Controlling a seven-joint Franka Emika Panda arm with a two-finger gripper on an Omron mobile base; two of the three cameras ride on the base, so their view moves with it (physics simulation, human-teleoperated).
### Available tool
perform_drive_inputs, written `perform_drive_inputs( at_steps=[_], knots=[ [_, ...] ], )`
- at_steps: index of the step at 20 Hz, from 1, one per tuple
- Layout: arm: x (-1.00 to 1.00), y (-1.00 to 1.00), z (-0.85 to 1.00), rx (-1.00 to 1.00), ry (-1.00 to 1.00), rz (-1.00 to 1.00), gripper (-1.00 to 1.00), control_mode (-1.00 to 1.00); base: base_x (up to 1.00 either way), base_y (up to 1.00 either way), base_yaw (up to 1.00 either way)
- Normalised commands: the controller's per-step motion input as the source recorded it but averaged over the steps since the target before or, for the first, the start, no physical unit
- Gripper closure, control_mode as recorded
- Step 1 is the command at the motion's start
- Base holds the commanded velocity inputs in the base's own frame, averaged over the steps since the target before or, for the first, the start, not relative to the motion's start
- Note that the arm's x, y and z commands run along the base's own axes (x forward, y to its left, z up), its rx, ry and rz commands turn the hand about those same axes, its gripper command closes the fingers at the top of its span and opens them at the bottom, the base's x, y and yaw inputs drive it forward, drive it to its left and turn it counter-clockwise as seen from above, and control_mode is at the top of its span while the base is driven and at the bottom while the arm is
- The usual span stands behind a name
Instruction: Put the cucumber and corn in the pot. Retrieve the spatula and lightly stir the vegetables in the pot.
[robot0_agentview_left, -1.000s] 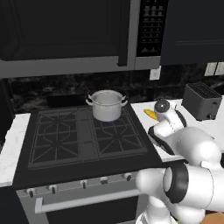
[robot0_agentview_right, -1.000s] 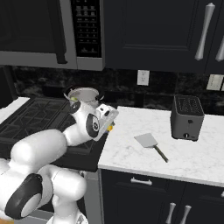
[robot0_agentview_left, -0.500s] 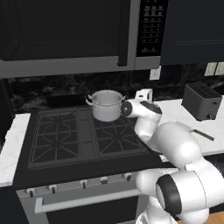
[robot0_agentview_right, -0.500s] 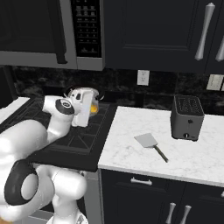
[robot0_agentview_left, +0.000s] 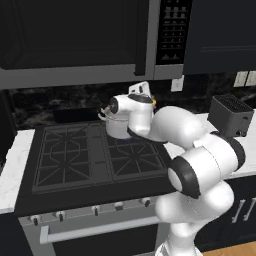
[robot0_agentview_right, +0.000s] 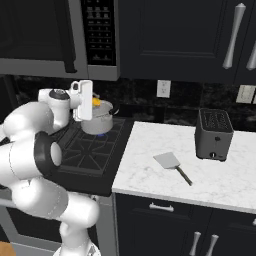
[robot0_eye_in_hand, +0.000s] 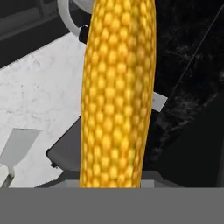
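A yellow cob of corn (robot0_eye_in_hand: 116, 94) stands lengthwise between my fingers, and my gripper (robot0_agentview_right: 93, 102) is shut on it. The hand hovers just above the rim of the small steel pot (robot0_agentview_right: 98, 123), which sits on the back right burner of the stove. From the left, the pot (robot0_agentview_left: 116, 128) is half hidden behind my wrist, and a bit of the corn (robot0_agentview_left: 153, 101) peeks out beside the hand. The spatula (robot0_agentview_right: 171, 163) lies flat on the white counter with its dark handle pointing toward the front; its pale blade (robot0_eye_in_hand: 17, 146) also shows past the corn. The cucumber is out of view.
A dark toaster (robot0_agentview_right: 213, 134) stands at the back of the marble counter (robot0_agentview_right: 150, 175), right of the spatula. The black gas stove (robot0_agentview_left: 85, 157) has open grates in front of the pot. A microwave (robot0_agentview_left: 75, 40) hangs low above the stove.
My arm has swung left from over the counter to the back of the stove, carrying the corn, and now holds it right above the pot.
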Motion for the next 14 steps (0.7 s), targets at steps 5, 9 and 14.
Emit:
perform_drive_inputs(
  at_steps=[5, 9, 14],
  knots=[
    [0.7, 0.5, -0.32, -0.19, 0.08, -0.03, 1.0, -1.0, 0.0, 0.0, 0.0],
    [0.57, 0.22, -0.31, -0.08, 0.1, 0.0, 1.0, -1.0, 0.0, 0.0, 0.0],
    [0.33, 0.01, -0.4, -0.01, 0.09, 0.0, 1.0, -1.0, 0.0, 0.0, 0.0]
  ],
)
